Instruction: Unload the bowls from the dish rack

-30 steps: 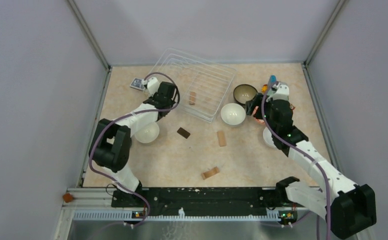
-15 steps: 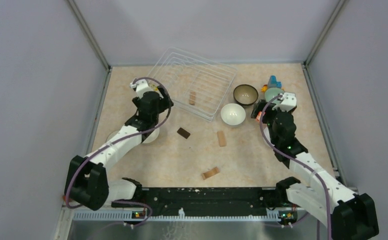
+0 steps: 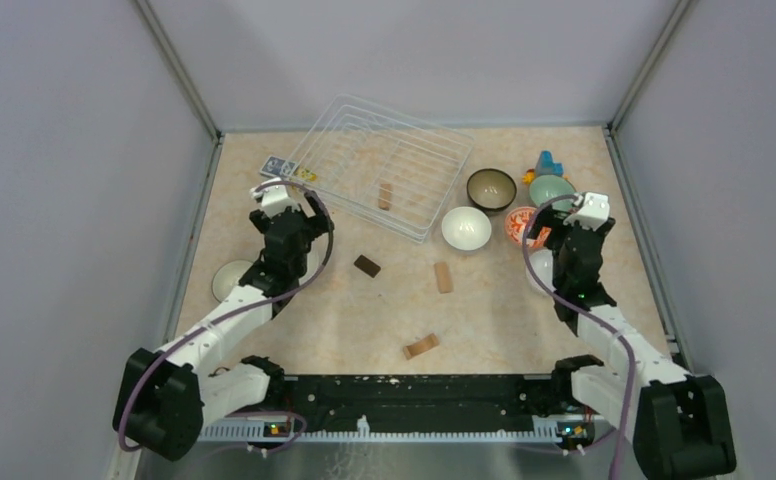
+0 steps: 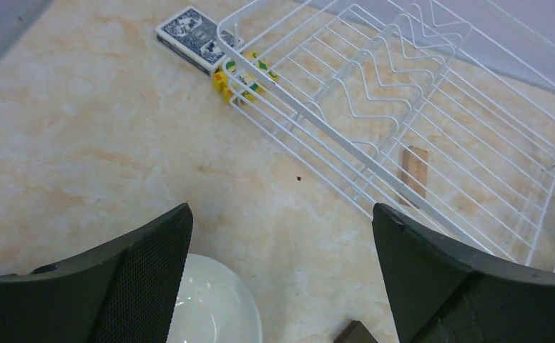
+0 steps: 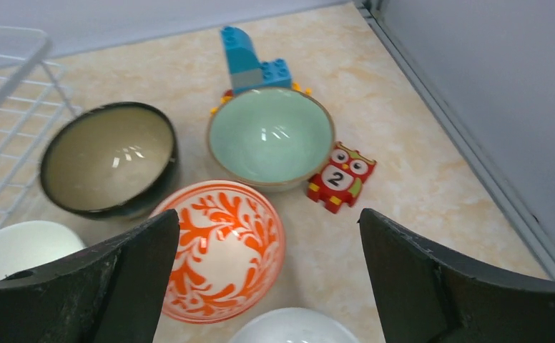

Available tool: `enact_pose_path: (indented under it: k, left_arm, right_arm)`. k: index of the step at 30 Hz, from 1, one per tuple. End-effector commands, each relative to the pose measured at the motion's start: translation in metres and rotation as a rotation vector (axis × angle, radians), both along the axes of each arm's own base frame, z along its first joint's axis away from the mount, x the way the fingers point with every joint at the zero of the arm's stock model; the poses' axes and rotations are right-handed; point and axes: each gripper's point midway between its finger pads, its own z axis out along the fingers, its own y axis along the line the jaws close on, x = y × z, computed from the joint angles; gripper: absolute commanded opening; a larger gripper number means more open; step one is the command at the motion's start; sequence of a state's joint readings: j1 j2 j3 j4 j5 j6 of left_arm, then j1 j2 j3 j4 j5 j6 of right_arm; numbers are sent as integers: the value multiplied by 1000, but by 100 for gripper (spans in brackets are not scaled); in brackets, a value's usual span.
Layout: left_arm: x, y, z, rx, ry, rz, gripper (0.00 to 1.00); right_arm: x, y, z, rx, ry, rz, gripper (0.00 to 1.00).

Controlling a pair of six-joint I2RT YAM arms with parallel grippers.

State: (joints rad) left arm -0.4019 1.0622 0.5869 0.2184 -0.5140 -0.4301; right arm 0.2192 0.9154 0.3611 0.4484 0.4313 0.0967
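- Seven bowls are visible on the table and none in the dish rack (image 3: 419, 165), so I judge the unloading done or very nearly so
- Four of them cluster right of the rack: a dark brown-lined bowl (image 5: 109, 157), a pale green bowl (image 5: 271, 136), an orange-patterned bowl (image 5: 221, 250) and a plain white bowl (image 3: 466, 228)
- One more white bowl (image 5: 292, 325) sits at the bottom edge of the right wrist view, partly hidden under the right arm from above
- The last two, also white bowls (image 4: 214, 300), lie near each other on the left side of the table, well apart from the others
- Only a small wooden block (image 3: 385, 195) lies on the rack's wire floor
- Left gripper (image 4: 282, 279): its jaws are spread wide with nothing between them, and it hangs over the table near the rack's near side, one white bowl just below
- Right gripper (image 5: 269, 286): also spread wide and empty, above the orange-patterned bowl
- Handling, as a judgement: glazed ceramic will be rigid, fairly heavy for its size and slick under the pads, and it can chip if knocked or dropped
- Best hold would be the rim, one finger inside and one outside the wall, closing firmly so the glaze cannot slide
- The orange, green and dark bowls stand close together, and whether they touch I cannot tell; reaching between them risks clinking one against its neighbour
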Motion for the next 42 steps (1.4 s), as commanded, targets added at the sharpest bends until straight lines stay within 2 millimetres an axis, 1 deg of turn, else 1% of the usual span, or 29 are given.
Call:
enact_pose_path:
  k: [1, 3, 4, 6, 7, 8, 9, 11, 12, 13, 14, 15, 16, 17, 21, 24, 26, 28, 32, 35, 37, 39, 42]
  left_arm:
    - [10, 7, 12, 146, -93, -7, 99]
    - [8, 2, 9, 196, -126, -65, 99]
    - [6, 4, 7, 201, -139, -65, 99]
    - [4, 9, 3, 215, -152, -46, 99]
    - [3, 11, 3, 226, -155, -39, 99]
    - [3, 12, 3, 234, -159, -33, 99]
    - [3, 14, 4, 235, -167, -23, 99]
    - [4, 15, 6, 237, -170, -16, 99]
    - [4, 14, 7, 242, -174, -22, 99]
    - [5, 14, 7, 245, -175, -24, 99]
    - [5, 16, 6, 249, -173, -14, 99]
    - [5, 17, 4, 257, -171, -7, 99]
    - [5, 19, 2, 266, -170, -2, 99]
    - [5, 20, 0, 280, -167, 2, 99]
    - [7, 26, -12, 332, -132, 20, 99]
    - [9, 37, -23, 345, -111, 52, 99]
    - [9, 43, -27, 344, -122, 63, 99]
    - [6, 50, -36, 376, -112, 72, 99]
    - [7, 65, -58, 413, -49, 98, 99]
    - [7, 75, -67, 438, -62, 95, 99]
    - [13, 72, -72, 424, -84, 48, 99]
    - [21, 63, -78, 436, -82, -33, 99]
    - [33, 65, -90, 413, -49, -75, 99]
  right_arm:
    - [13, -11, -11, 10, -39, 41, 94]
    - [18, -13, -26, -14, -16, 38, 94]
    - [20, -12, -34, -22, 0, 44, 94]
    - [21, -13, -39, -38, -29, 44, 94]
    - [20, -12, -45, -59, -31, 55, 94]
    - [21, -13, -44, -81, -60, 58, 94]
    - [22, -14, -48, -98, -63, 55, 94]
    - [26, -19, -67, -89, -25, 19, 95]
    - [26, -24, -72, -85, -33, -1, 94]
    - [24, -30, -70, -50, -60, -29, 94]
    - [23, -34, -72, -35, -50, -52, 94]
    - [23, -34, -75, -30, -35, -55, 94]
    - [23, -35, -74, -36, -44, -57, 92]
    - [23, -35, -71, -37, -55, -58, 91]
    - [23, -34, -72, -40, -50, -57, 94]
    - [23, -35, -73, -39, -50, -59, 94]
    - [23, -34, -72, -39, -51, -56, 94]
    - [23, -34, -72, -38, -50, -54, 95]
    - [23, -34, -72, -36, -51, -54, 95]
    - [23, -34, -72, -36, -52, -54, 95]
    - [23, -34, -72, -37, -52, -54, 95]
    - [23, -34, -72, -36, -51, -54, 95]
    - [23, -34, -72, -37, -51, -55, 95]
